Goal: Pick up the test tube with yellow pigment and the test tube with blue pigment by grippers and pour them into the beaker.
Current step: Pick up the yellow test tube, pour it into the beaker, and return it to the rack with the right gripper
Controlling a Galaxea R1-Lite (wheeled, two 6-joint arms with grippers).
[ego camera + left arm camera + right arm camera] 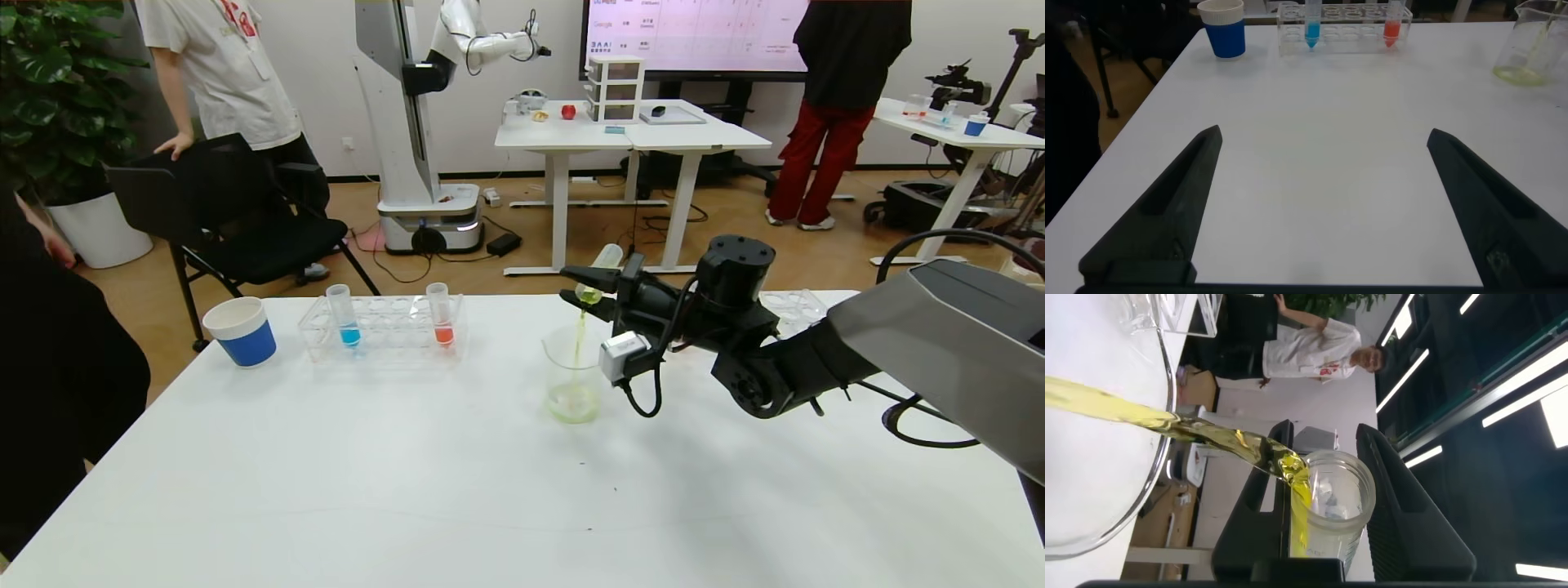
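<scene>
Two tubes (342,314) racked beside paper cup (240,330), beaker (573,384) apart.

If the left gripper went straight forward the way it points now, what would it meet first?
Probably the clear tube rack at the table's far edge, holding the test tube with blue pigment. The left gripper is open over bare table; depth is unclear.

Black cabled arm (759,359), grey shell

White table (457,490): beaker (573,384), rack (384,328), cup (241,330).
</scene>
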